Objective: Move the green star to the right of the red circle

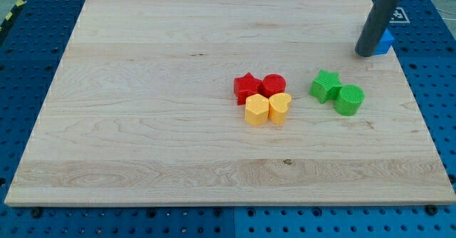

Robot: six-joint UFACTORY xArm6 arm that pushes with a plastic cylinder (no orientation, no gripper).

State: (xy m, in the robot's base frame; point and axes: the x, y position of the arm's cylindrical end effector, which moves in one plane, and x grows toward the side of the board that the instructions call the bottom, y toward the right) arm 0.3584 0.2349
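Note:
The green star (325,85) lies on the wooden board right of centre, touching a green cylinder (350,100) on its lower right. The red circle (273,85) sits near the centre, a short gap to the left of the star. A red star (247,88) touches the circle's left side. My tip (366,53) is at the view's upper right, above and to the right of the green star, apart from it. It stands against a blue block (385,42).
A yellow hexagon-like block (256,110) and a yellow heart (280,108) sit just below the red pair. The board's right edge (420,117) runs close to the green blocks. A blue pegboard surrounds the board.

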